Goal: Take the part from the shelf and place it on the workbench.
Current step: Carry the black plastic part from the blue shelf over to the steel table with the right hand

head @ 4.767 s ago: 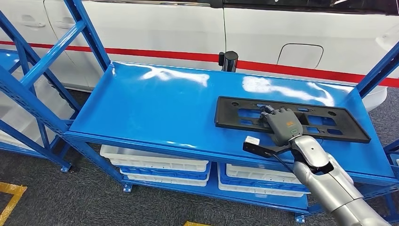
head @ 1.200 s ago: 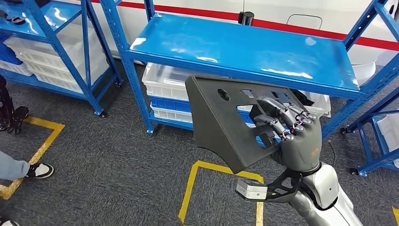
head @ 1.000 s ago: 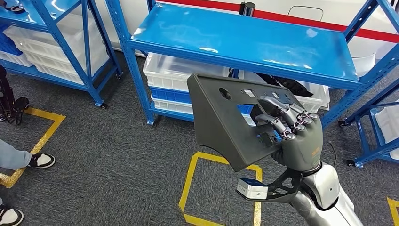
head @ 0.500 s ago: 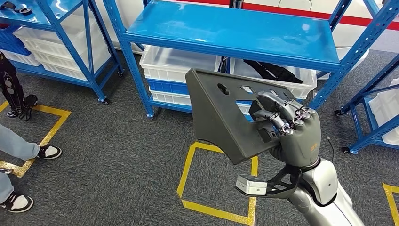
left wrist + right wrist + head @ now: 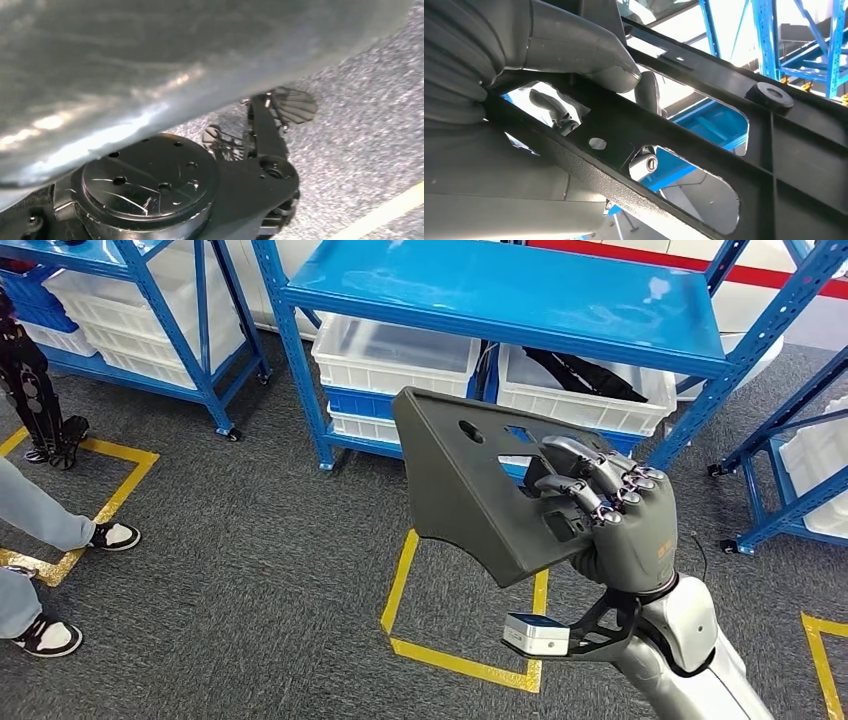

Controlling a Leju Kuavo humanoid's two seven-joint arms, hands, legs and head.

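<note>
Across the top of the head view runs a blue steel shelf unit, its top deck bare and glossy, with a second blue rack at upper left and part of a third at the right edge. Under the middle deck sit two white plastic bins side by side on blue bins; the right one holds a dark, strap-like item too indistinct to name. Grey carpet covers the floor, marked with three yellow tape outlines, the fullest at lower centre.

In the middle of the frame, lifted clear of the shelf and above the carpet, is the part: one flat dark grey plastic panel with cutouts, tilted on edge. The right hand grips it, fingers hooked through a cutout; in the right wrist view the thumb presses the panel's ribbed face.

At lower left stand a person's grey trouser legs and two black-and-white shoes. I cannot tell how the left hand is set.
</note>
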